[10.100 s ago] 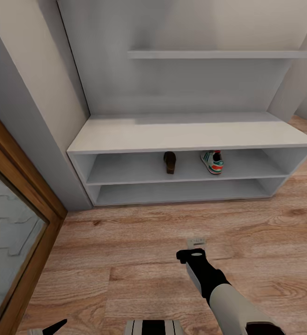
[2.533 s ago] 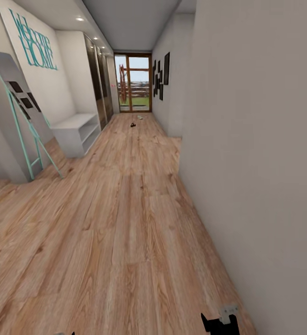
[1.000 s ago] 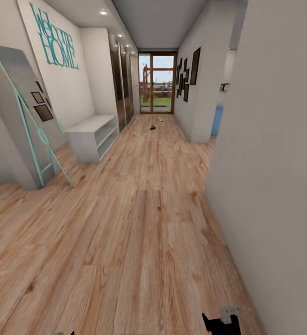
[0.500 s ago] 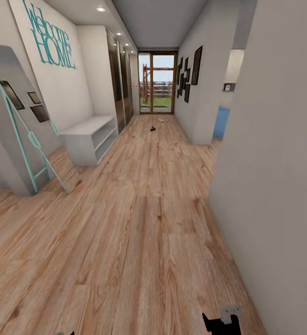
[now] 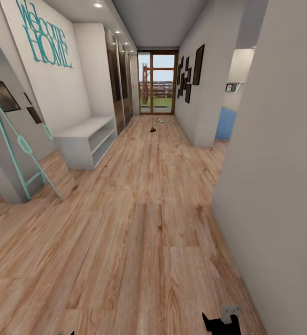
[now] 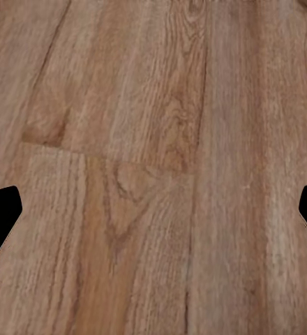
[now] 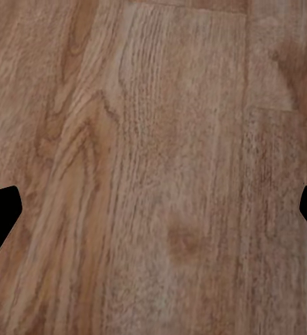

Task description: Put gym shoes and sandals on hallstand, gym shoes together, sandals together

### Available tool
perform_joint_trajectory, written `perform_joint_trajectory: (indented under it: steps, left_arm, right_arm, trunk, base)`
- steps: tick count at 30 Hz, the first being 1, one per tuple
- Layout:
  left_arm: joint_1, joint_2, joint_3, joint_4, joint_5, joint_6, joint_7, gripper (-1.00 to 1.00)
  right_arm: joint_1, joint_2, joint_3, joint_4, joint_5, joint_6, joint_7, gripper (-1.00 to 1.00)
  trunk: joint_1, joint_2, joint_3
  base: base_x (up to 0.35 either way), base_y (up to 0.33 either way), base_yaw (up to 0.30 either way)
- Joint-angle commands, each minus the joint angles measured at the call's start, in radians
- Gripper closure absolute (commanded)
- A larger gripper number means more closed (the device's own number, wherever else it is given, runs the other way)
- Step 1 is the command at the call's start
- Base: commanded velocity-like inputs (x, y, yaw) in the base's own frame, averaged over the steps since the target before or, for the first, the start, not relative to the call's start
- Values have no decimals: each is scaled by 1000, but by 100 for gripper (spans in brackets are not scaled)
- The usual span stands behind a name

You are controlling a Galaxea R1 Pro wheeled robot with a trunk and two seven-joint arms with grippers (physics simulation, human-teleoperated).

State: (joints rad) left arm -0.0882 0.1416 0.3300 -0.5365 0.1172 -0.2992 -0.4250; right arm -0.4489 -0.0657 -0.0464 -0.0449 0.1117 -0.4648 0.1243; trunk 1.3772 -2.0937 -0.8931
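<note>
Fingers first. Head view: my right gripper (image 5: 220, 321) is cut off at the lower edge as a black shape with a grey tag; its finger spread cannot be judged from here. Wall lettering (image 5: 44, 39) in teal reads "Welcome HOME". Below it stands the hallstand (image 5: 81, 139), a pale grey bench with open shelves, against the wall on my left side; its contents are too small to resolve. Far down the corridor floor (image 5: 139, 223), near the glass door (image 5: 156, 83), lie a dark sandal (image 5: 152, 130) and a pale gym shoe (image 5: 160, 121), close together and well apart from the hallstand. Both are tiny specks; no detail is readable. A teal-framed leaning stand (image 5: 14, 135) is partly cut off at the frame edge. Dark picture frames (image 5: 190, 70) hang on the opposite wall.

Left wrist view: my left gripper (image 6: 153, 216) has its black fingertips (image 6: 1, 213) spread wide at opposite frame edges, over bare planks, holding nothing.

Right wrist view: my right gripper's fingertips (image 7: 1, 213) are equally wide apart, with planks alone between them.
</note>
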Motion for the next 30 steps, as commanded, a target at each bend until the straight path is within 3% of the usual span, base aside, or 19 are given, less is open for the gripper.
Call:
perform_joint_trajectory:
  steps: [1,30]
  left_arm:
    - [-1,0,3,1,9,2,-10,-100]
    - [-1,0,3,3,10,2,-9,-100]
  right_arm:
    - [-1,0,-6,1,10,-3,4,-100]
    - [-1,-2,-4,0,11,-5,2,-100]
  trunk:
    - [0,0,-1]
    - [0,0,-1]
  base:
    - [339,0,0]
    - [339,0,0]
